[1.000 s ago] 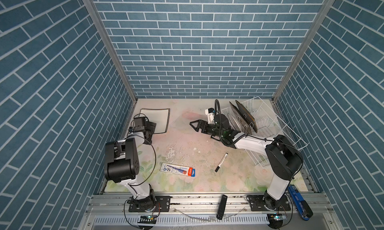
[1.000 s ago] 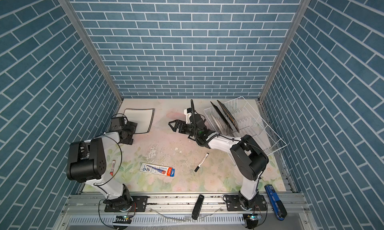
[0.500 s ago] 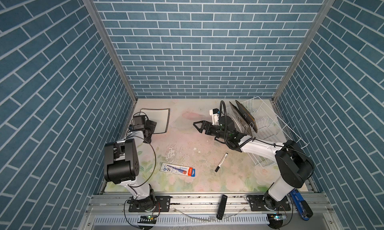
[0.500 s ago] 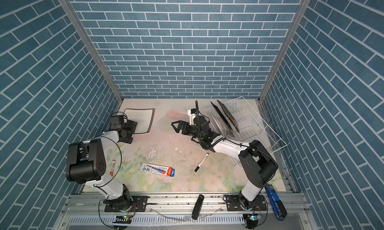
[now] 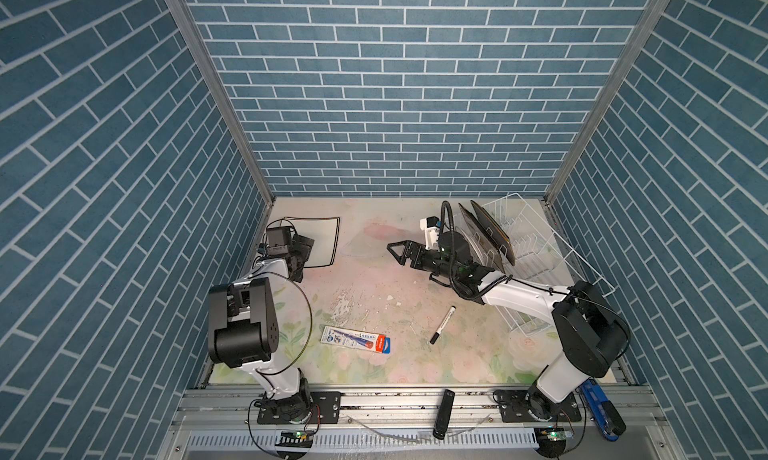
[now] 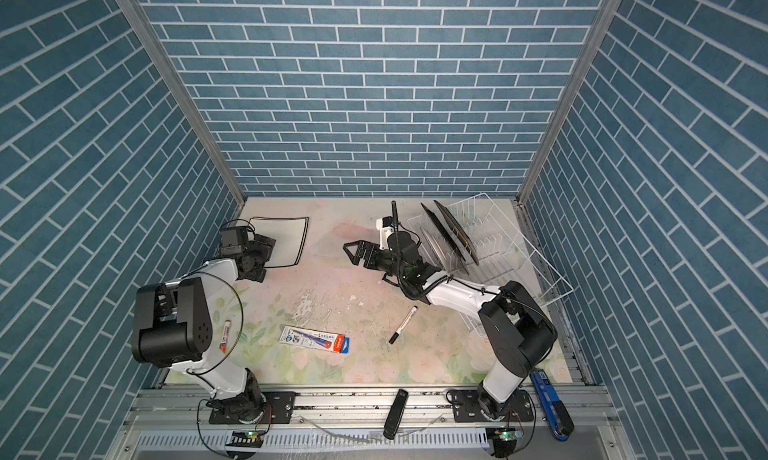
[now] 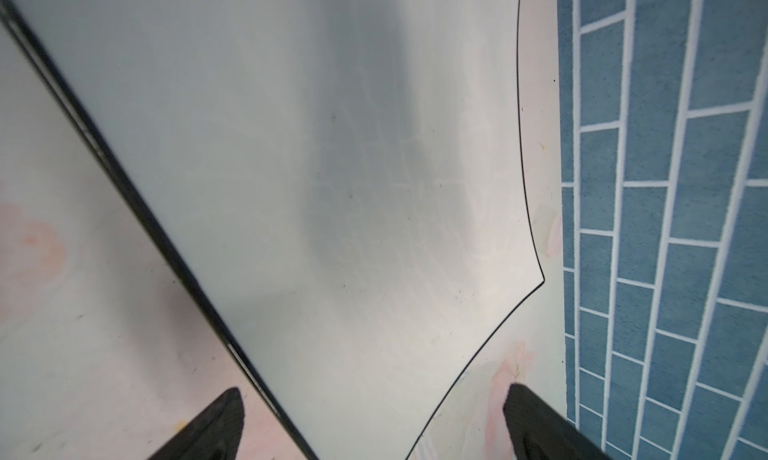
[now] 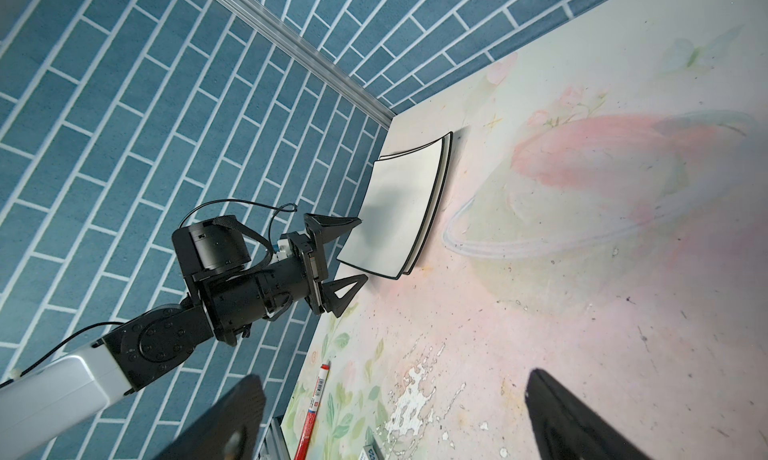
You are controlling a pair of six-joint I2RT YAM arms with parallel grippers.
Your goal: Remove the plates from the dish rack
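Observation:
The white wire dish rack stands at the back right. Two dark plates lean upright in it, with a paler plate in front, partly hidden by my right wrist. Two white black-rimmed plates lie stacked flat at the back left. My left gripper is open, its fingers astride the stack's near corner. My right gripper is open and empty over the mat, left of the rack.
A black marker and a packaged pen lie on the floral mat near the front. A red marker lies by the left arm. Blue brick walls close in three sides. A black bar and blue tool sit on the front rail.
My right arm has drawn back a little to the right, toward the rack, with its gripper still open. The left arm has stayed by the white plates.

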